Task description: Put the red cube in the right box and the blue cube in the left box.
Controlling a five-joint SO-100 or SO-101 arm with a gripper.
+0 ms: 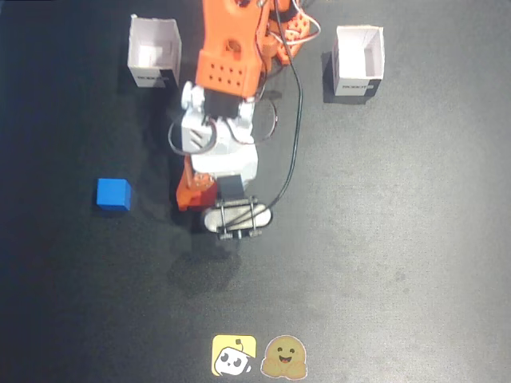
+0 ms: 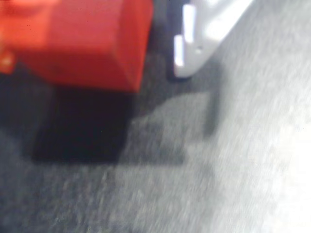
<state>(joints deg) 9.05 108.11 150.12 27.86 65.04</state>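
Observation:
The red cube [image 1: 203,185] lies under the arm's front end, mostly hidden in the fixed view. In the wrist view the red cube [image 2: 82,43] fills the top left. It sits between the jaws of my gripper [image 1: 198,196]. The white finger [image 2: 194,43] stands to its right with a dark gap between them, and a bit of orange jaw shows at the left edge. The gripper [image 2: 92,73] looks open around the cube. The blue cube [image 1: 113,194] sits alone on the dark mat, well left of the gripper.
Two open white boxes stand at the back in the fixed view, one at the left [image 1: 152,77] and one at the right [image 1: 356,84]. A black cable [image 1: 297,120] hangs along the arm. Two stickers [image 1: 259,356] lie at the front edge.

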